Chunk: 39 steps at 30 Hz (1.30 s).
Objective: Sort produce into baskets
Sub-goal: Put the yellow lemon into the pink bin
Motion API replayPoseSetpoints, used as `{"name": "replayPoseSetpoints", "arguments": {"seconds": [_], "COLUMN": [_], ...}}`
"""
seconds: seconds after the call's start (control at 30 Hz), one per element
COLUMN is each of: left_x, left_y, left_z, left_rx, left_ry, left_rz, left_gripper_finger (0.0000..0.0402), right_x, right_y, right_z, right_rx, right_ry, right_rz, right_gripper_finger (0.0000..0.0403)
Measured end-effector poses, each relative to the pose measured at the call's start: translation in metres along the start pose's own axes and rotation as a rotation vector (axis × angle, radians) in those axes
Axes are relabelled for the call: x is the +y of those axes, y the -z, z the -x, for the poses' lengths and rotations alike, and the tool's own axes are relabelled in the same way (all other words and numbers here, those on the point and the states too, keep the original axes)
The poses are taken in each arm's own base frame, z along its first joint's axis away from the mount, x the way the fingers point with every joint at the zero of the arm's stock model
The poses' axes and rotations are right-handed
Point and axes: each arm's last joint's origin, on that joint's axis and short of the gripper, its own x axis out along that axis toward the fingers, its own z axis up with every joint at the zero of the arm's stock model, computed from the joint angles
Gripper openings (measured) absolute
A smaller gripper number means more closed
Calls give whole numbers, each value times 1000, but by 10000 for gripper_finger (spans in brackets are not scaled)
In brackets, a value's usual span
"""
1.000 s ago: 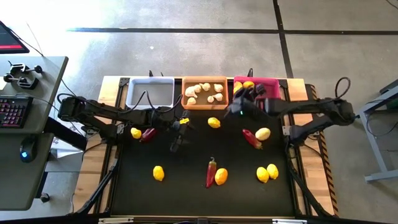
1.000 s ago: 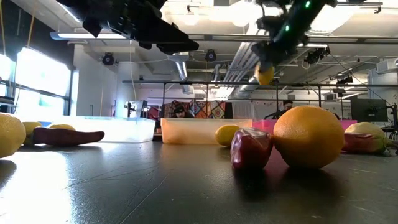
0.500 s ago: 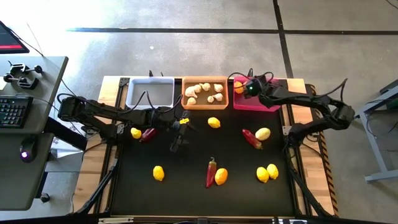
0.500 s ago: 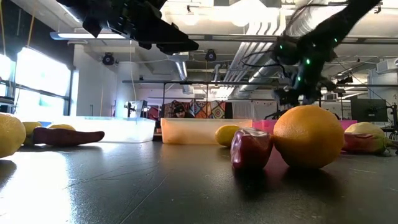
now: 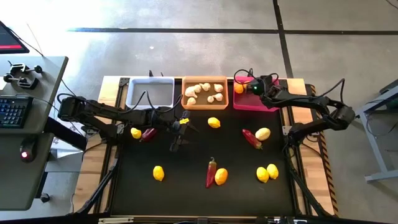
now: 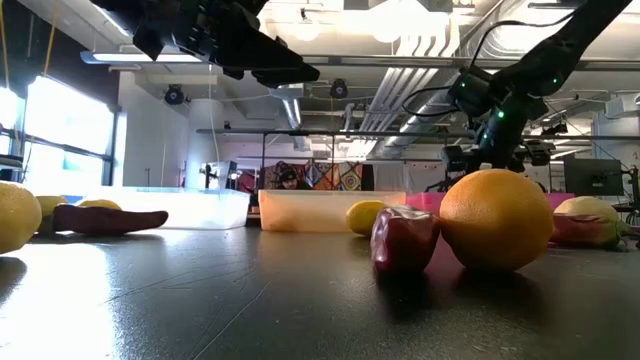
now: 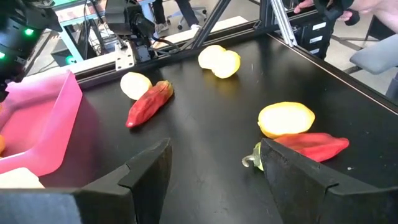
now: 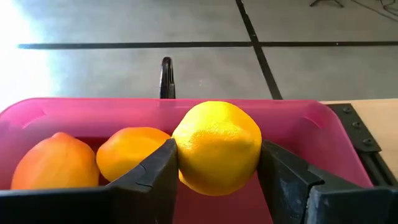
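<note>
With an orange (image 8: 216, 147) clamped between the right gripper (image 5: 252, 88) fingers over the magenta basket (image 8: 292, 127), upper right of the high view, looks like the drop-off step: next, spread and release beside the two oranges inside. Left gripper (image 5: 178, 132) fingers apart, hovering centre-left over the tabletop (image 5: 186, 180)

An orange, clamped in the right pincer (image 8: 214, 163), hangs over the pink basket (image 8: 298, 124).

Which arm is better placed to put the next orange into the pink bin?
Right: its hand holds an orange over the pink bin. The left hand is open mid-table.
</note>
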Motion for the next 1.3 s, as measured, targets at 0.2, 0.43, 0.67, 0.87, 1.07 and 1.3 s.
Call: {"name": "replayPoseSetpoints", "arguments": {"seconds": [0.2, 0.43, 0.67, 0.87, 1.07, 1.3], "left_x": [0, 0, 0, 0, 0, 0], "left_y": [0, 1, 1, 1, 1, 1], "left_z": [0, 0, 0, 0, 0, 0], "left_rx": [0, 8, 13, 12, 12, 12], "left_ry": [0, 3, -12, -13, -13, -14], "left_rz": [1, 21, 21, 21, 29, 29], "left_gripper_finger": [231, 231, 231, 231, 231, 231], "right_x": [0, -10, -15, -20, -20, -21], "right_y": [1, 13, 20, 19, 19, 19], "right_z": [0, -6, -12, -17, -17, -18], "right_rx": [14, 11, -18, -6, -2, 4], "right_ry": [-6, 33, -41, -42, -46, -57], "right_rz": [-29, -84, -185, -203, -201, -205], "right_gripper_finger": [177, 177, 177, 177, 177, 177]}}
